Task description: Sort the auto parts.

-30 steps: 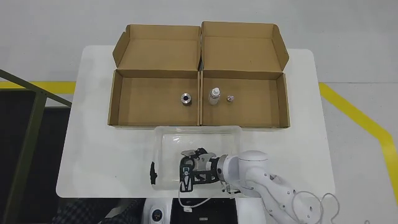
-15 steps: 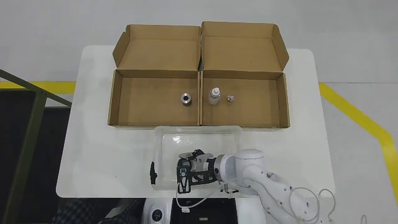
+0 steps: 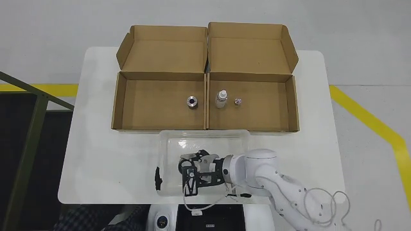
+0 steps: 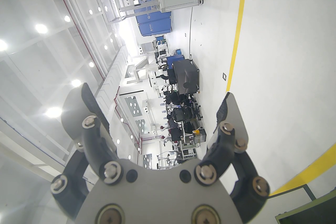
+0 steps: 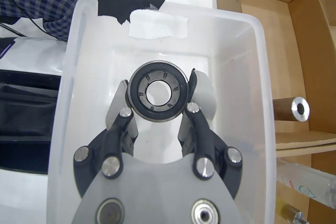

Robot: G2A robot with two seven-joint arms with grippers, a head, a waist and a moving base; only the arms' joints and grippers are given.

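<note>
Your right claw [image 5: 158, 90] is clamped on a bearing [image 5: 136, 92], a black ring with a metal core, with one finger pressed to each side of its rim. The arm lies bent and low, so the claw and the bearing sit inside a clear plastic bin [image 5: 236, 51]. Black tape [image 5: 118, 5] marks the bin rim ahead of the claw. The bin rests on a white table [image 3: 96, 135]. Beyond the bin stand two open cardboard boxes: one [image 3: 128, 106] holds a metal cylinder [image 5: 291, 109], the other [image 3: 270, 112] a white bottle [image 3: 221, 97]. Your left claw [image 4: 157, 97] is spread wide, holds nothing, and points into a bright hall.
</note>
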